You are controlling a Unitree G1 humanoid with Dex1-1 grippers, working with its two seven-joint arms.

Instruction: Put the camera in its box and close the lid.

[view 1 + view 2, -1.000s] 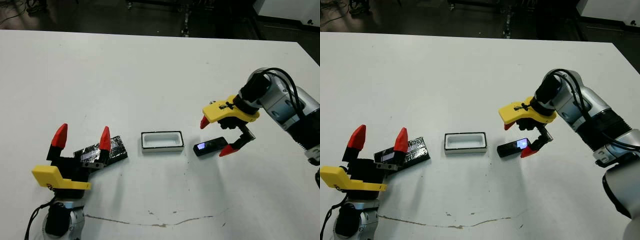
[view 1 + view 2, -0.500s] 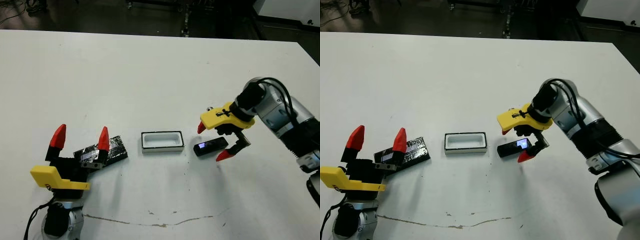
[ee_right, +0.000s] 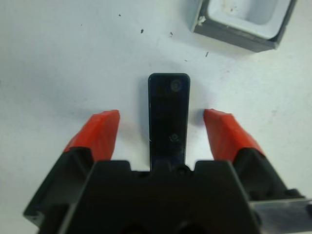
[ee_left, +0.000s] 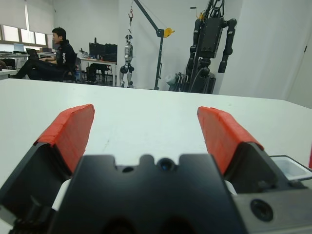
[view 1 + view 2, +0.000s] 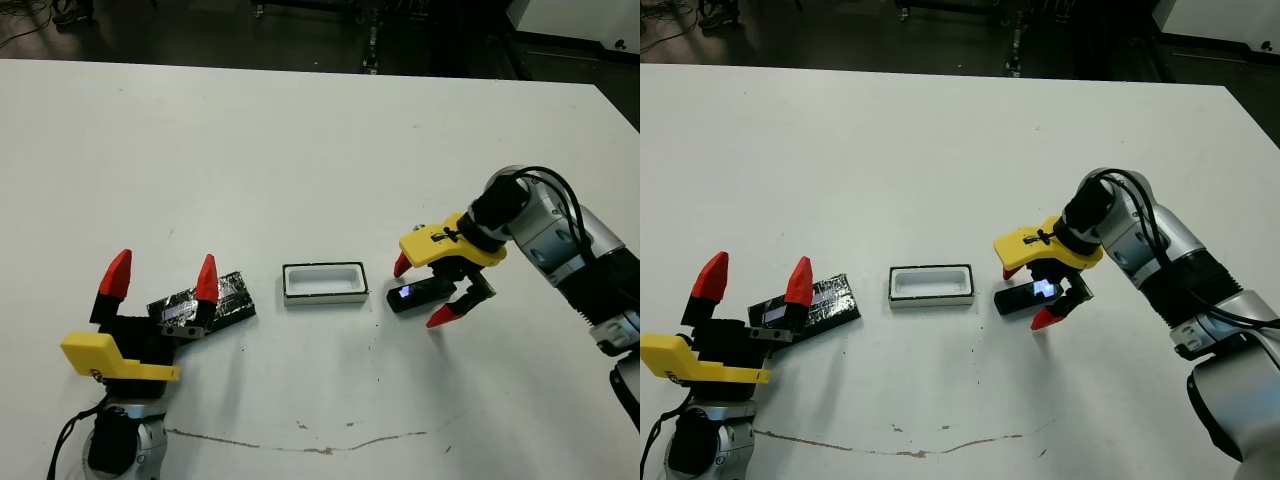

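Observation:
The camera (image 5: 420,294), a small black slab with a bluish glint, lies flat on the table just right of the box (image 5: 323,296). The box is a shallow white tray with a black rim, and it is empty. My right gripper (image 5: 420,292) is open and low over the camera, one red finger on each side of it; the right wrist view shows the camera (image 3: 168,114) between the fingertips (image 3: 100,129) without touching them. The lid (image 5: 232,298), a crinkly glossy black panel, lies left of the box, partly hidden behind my open left gripper (image 5: 163,273), which holds nothing.
A thin dark crack (image 5: 320,445) runs across the table near its front edge. Dark floor and equipment lie beyond the far edge. In the left wrist view a seated person (image 4: 56,53) and robot stands (image 4: 209,44) show far behind the table.
My right gripper has come down and shifted slightly toward me, so its open fingers now straddle the camera. The camera, box, lid and left gripper have stayed put.

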